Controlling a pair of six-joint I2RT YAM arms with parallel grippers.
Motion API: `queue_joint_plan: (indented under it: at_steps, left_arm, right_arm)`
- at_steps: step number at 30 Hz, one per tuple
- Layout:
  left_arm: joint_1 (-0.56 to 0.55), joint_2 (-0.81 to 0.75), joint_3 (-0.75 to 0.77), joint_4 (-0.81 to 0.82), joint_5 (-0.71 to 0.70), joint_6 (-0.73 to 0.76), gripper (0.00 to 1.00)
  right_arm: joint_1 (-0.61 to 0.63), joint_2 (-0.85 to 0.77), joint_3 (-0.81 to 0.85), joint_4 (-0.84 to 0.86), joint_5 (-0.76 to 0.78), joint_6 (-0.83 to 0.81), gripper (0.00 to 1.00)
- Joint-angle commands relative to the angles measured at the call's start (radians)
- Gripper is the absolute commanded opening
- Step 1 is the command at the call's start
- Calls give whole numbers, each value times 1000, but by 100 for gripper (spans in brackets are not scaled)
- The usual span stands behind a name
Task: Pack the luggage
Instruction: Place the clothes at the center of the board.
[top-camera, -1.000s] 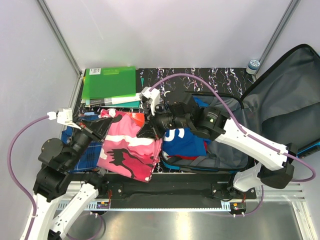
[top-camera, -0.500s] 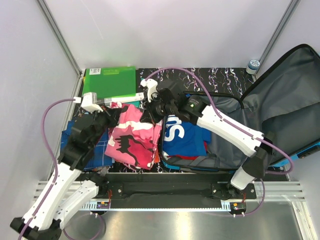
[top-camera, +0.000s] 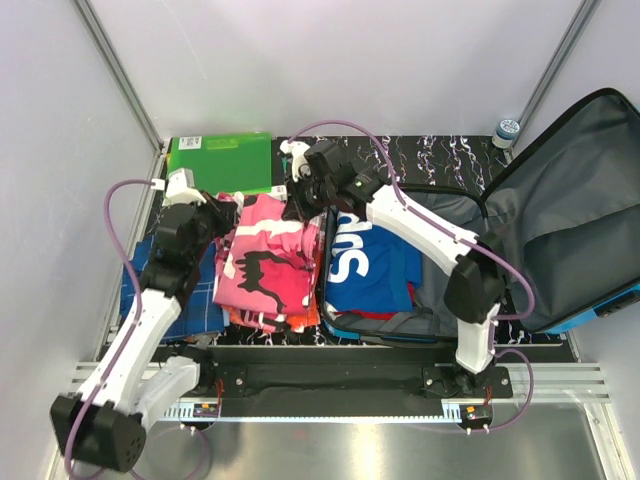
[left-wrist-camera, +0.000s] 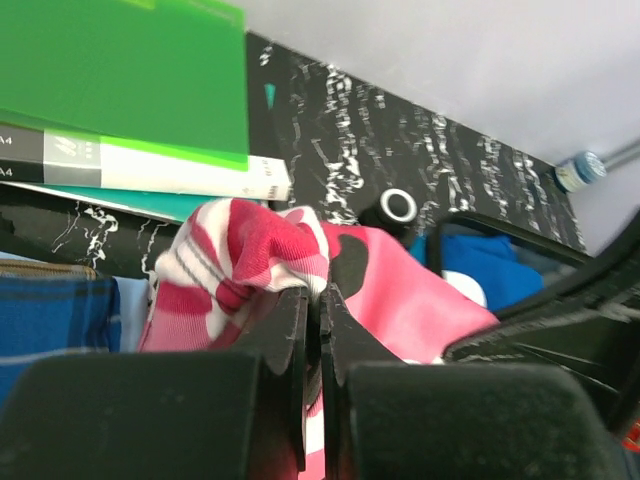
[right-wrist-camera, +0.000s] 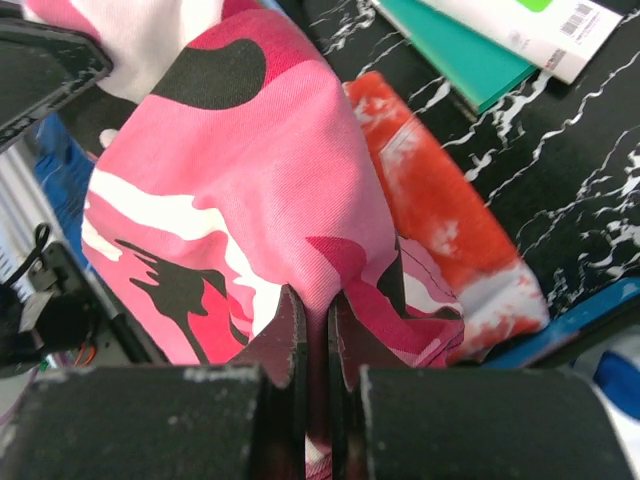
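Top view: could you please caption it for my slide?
Left gripper and right gripper pinch a pink garment beside the open suitcase.

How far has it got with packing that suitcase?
Early on. A blue shirt already lies in the open luggage. The left gripper and right gripper both pinch a pink camouflage garment beside it. That, a plaid cloth and an orange cloth are not yet inside.

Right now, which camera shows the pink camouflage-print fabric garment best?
Top external: it shows nearly the whole pink camouflage-print fabric garment, held between the left gripper and right gripper. Left wrist shows only a bunched corner pinched in its shut jaws; right wrist shows a bigger fold, also pinched, edges cropped.
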Motion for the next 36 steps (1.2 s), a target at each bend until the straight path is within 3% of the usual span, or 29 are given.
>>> queue_joint_plan:
  at_steps: [1, 5, 6, 7, 9, 10, 12, 13, 20, 26, 30, 36]
  left_arm:
    - [71, 111, -18, 224, 136, -25, 0]
    - [117, 249, 27, 316, 216, -34, 0]
    - [123, 293, 37, 325, 239, -38, 16]
    - [128, 317, 53, 329, 248, -40, 25]
    - [143, 357, 87, 330, 273, -44, 51]
    - [148, 360, 94, 326, 277, -44, 69]
    - [148, 355, 107, 300, 271, -34, 76]
    - [149, 340, 107, 272, 267, -29, 81]
    - [149, 182, 15, 154, 199, -18, 89]
    - [148, 21, -108, 59, 144, -22, 90]
    - [149, -34, -139, -26, 94, -6, 93]
    - [149, -128, -176, -79, 83, -32, 96]
  right_arm:
    - [-54, 71, 110, 108, -16, -21, 0]
    - [-108, 185, 205, 101, -35, -7, 0]
    - [-117, 207, 228, 90, -36, -7, 2]
    - [-123, 227, 251, 81, -36, -13, 10]
    - [-134, 284, 330, 38, -32, -38, 52]
    - [-136, 304, 388, 19, -28, -57, 63]
    - [-136, 338, 430, -16, -16, -71, 76]
    - [-137, 350, 461, -27, -12, -85, 78]
    - [-134, 298, 441, -68, 1, -125, 90]
    - [-45, 143, 208, -22, 57, -188, 96]
    - [56, 19, -35, 97, 90, -245, 98]
    - [147, -41, -152, 171, 15, -249, 100]
